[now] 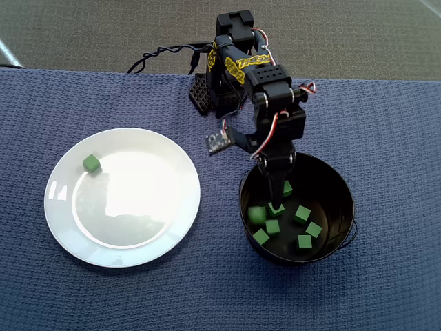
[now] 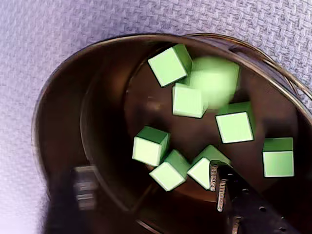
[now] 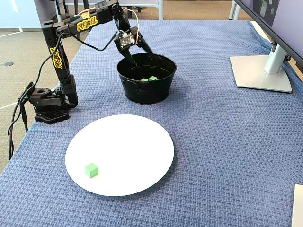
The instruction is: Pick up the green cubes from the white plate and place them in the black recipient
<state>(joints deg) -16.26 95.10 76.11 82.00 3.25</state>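
One green cube (image 1: 91, 163) lies on the white plate (image 1: 165, 227) near its upper-left rim in the overhead view; it also shows as the cube (image 3: 91, 170) on the plate (image 3: 142, 142) in the fixed view. Several green cubes (image 2: 235, 126) lie on the floor of the black recipient (image 1: 337, 186). One more cube (image 2: 214, 80) is a blur above them, with nothing holding it. My gripper (image 2: 151, 187) hangs open over the recipient (image 3: 161, 90), one finger (image 2: 220, 185) sharp and the other blurred at the left. From above, the gripper (image 1: 272, 196) points down into the pot.
The arm's base (image 3: 47, 106) is clamped at the table's edge behind the plate. A monitor stand (image 3: 260, 71) sits at the right in the fixed view. Blue woven cloth (image 1: 386, 289) covers the table.
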